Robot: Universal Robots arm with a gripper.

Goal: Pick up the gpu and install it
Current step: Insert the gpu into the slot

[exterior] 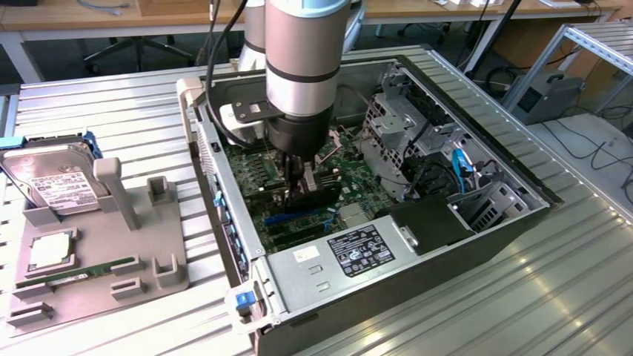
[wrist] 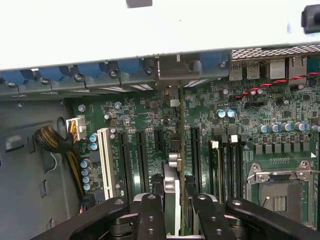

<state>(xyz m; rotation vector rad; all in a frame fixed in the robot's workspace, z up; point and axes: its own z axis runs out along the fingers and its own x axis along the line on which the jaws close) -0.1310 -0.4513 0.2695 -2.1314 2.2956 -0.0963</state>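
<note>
Exterior view: the arm (exterior: 296,67) reaches down into the open computer case (exterior: 494,230), which lies on its side on the ribbed metal bench (exterior: 554,297). Its jaws are clenched on the gpu (exterior: 314,194), a flat black card held on edge just above the green motherboard (exterior: 342,159), near the middle of the case. A power supply (exterior: 346,256) with a black label sits at the case's near end, and a drive cage (exterior: 396,126) stands toward the exterior view's right.

On the bench toward the exterior view's left stands a grey holder (exterior: 109,245) carrying a silver hard drive (exterior: 55,182), a processor (exterior: 52,252) and a green memory stick (exterior: 79,276).

Wrist view: the black fingers (wrist: 150,217) flank the gpu (wrist: 172,200) seen edge-on, lined up with the black expansion slots (wrist: 142,160), its metal end toward the case's rear wall. A white slot (wrist: 106,162) lies beside these, and the processor socket (wrist: 280,192) sits farther off on the board.
</note>
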